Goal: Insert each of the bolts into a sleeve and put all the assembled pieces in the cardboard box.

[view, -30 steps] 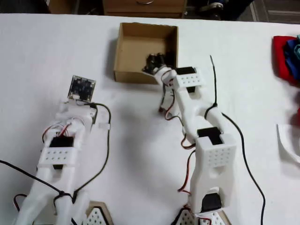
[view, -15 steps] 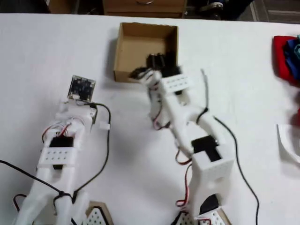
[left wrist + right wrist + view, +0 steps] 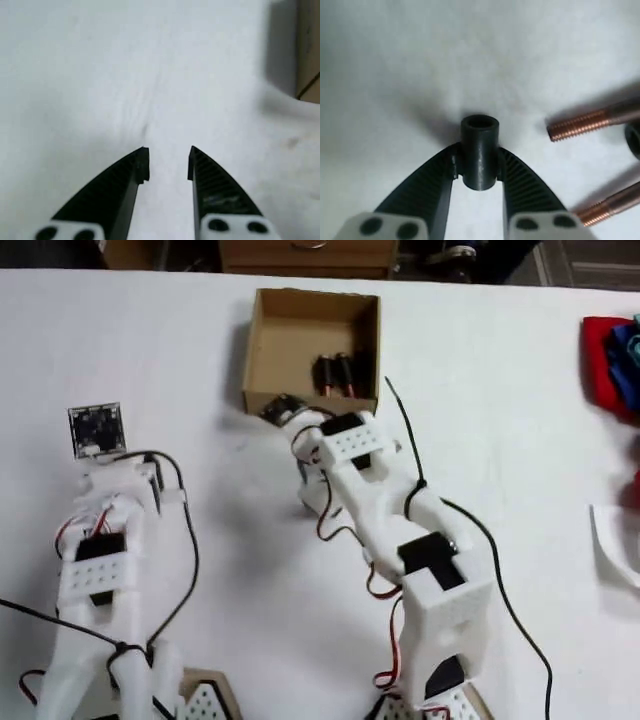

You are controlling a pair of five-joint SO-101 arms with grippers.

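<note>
Right gripper (image 3: 479,161): jaws closed to a narrow gap and clamped on 1 black sleeve (image 3: 480,142), pinched at its lower half between the fingertips, with the open bore showing at the free end; whether it touches the white table (image 3: 520,420) cannot be told. Close beside the sleeve, apart from it, lie 2 copper bolts (image 3: 580,125) flat on the table, threaded ends toward the sleeve. A dark rounded edge between them is cut off, too little to identify. In the high view this gripper sits just off the cardboard box (image 3: 262,350), at about 7 o'clock from the box centre, outside its near wall. Box count: 1, open-topped, at 12 o'clock on the table. Inside it are 2 assembled pieces (image 3: 335,375), dark sleeves with copper ends, side by side against the near wall at 5 o'clock. Left gripper (image 3: 168,162): jaws a little apart, nothing between them, over bare table; its arm stands well apart at 8 o'clock from the box. A red and blue cloth bundle (image 3: 612,355) lies at 3 o'clock, at the table edge.
</note>
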